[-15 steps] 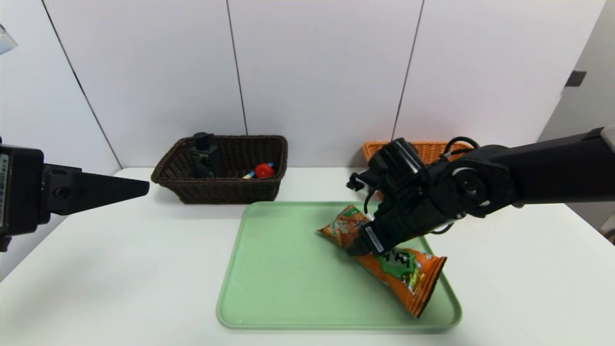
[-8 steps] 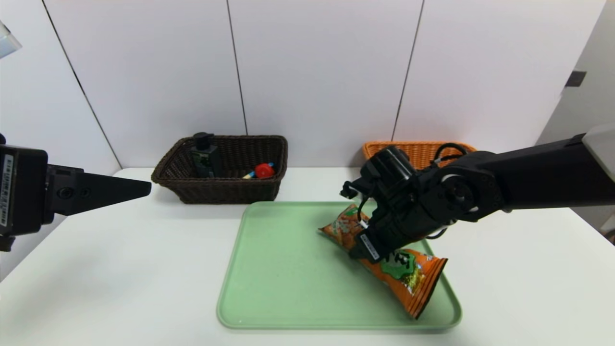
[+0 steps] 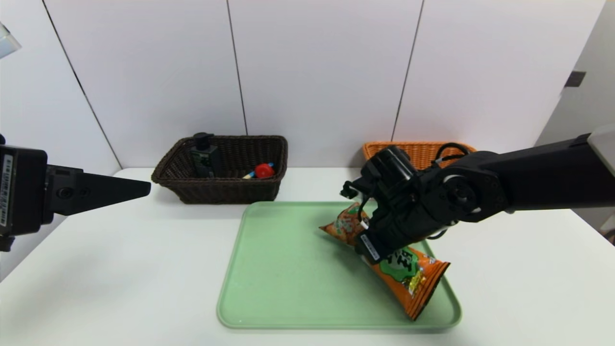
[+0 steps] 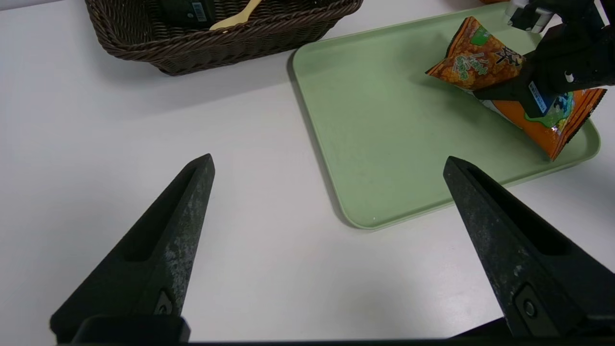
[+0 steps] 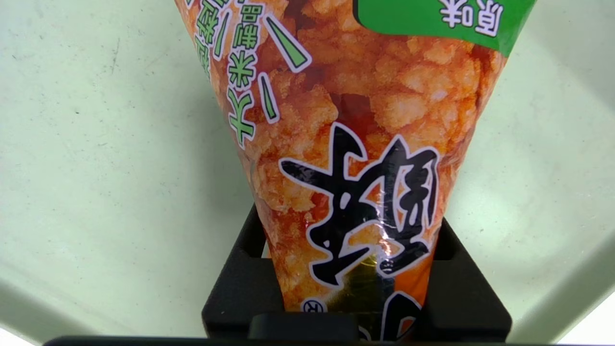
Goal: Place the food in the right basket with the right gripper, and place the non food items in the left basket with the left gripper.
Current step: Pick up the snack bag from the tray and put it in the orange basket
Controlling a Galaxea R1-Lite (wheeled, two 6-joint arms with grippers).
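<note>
The white tabletop [image 3: 120, 269] is seen carrying a green tray [image 3: 288, 288], with a dark basket [image 3: 226, 187] behind on the left and an orange basket [image 3: 423, 150] behind on the right. On the tray's right half, the orange snack bag [image 3: 408, 274] is clamped around its middle by the right tool [image 3: 367, 247], fingers [image 5: 240, 283] pressed into both sides. The left tool [image 4: 326, 166] is held spread wide above the tabletop's left side, nothing gripped.
</note>
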